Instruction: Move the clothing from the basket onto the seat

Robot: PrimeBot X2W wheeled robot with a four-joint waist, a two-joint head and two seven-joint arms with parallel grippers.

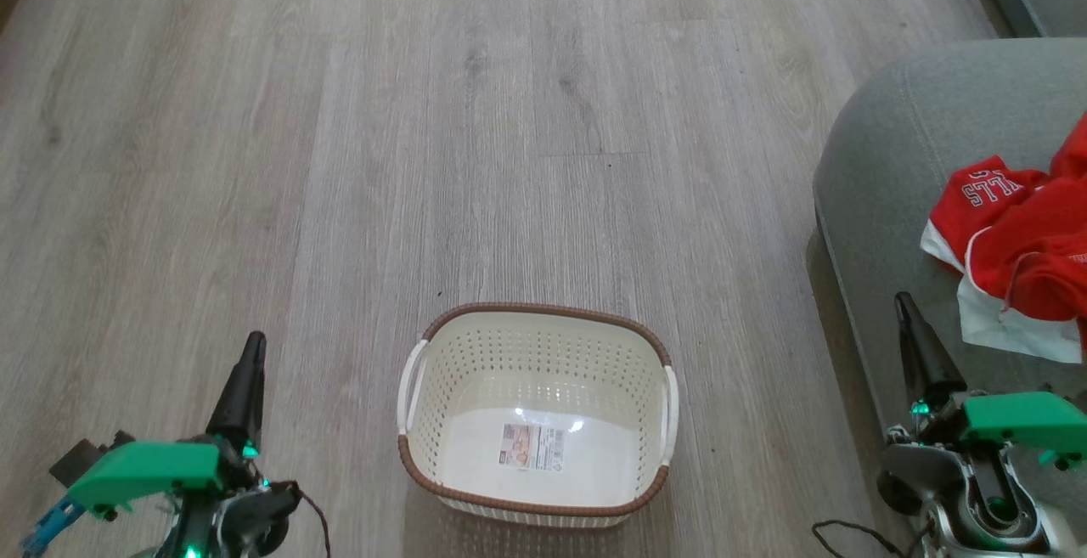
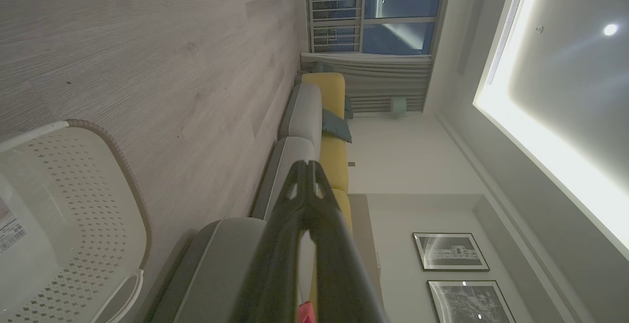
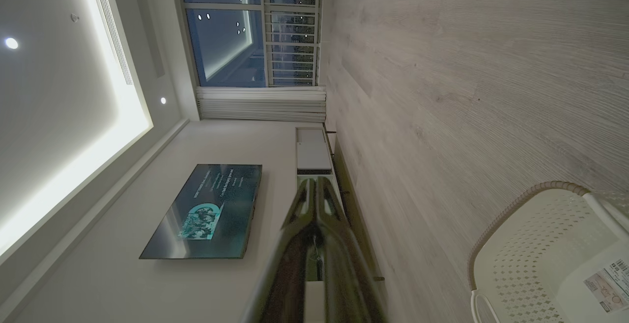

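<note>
The cream basket (image 1: 537, 346) with its brown rim stands on the wood floor at the lower middle of the head view, holding nothing but a paper label on its bottom. The red and white clothing (image 1: 1023, 244) lies crumpled on the grey seat (image 1: 900, 159) at the right, white lettering showing on one piece. My left gripper (image 1: 252, 344) rests at the lower left, shut with nothing in it, well left of the basket. My right gripper (image 1: 902, 301) is shut and holds nothing, over the seat's front edge just left of the clothing. The basket (image 2: 73, 205) shows in the left wrist view.
Wood floor (image 1: 509, 116) spreads wide beyond and beside the basket. In the left wrist view a grey and yellow sofa (image 2: 319, 116) runs toward a window. The right wrist view shows a wall television (image 3: 206, 210), a low cabinet (image 3: 312, 156) and the basket (image 3: 545, 259).
</note>
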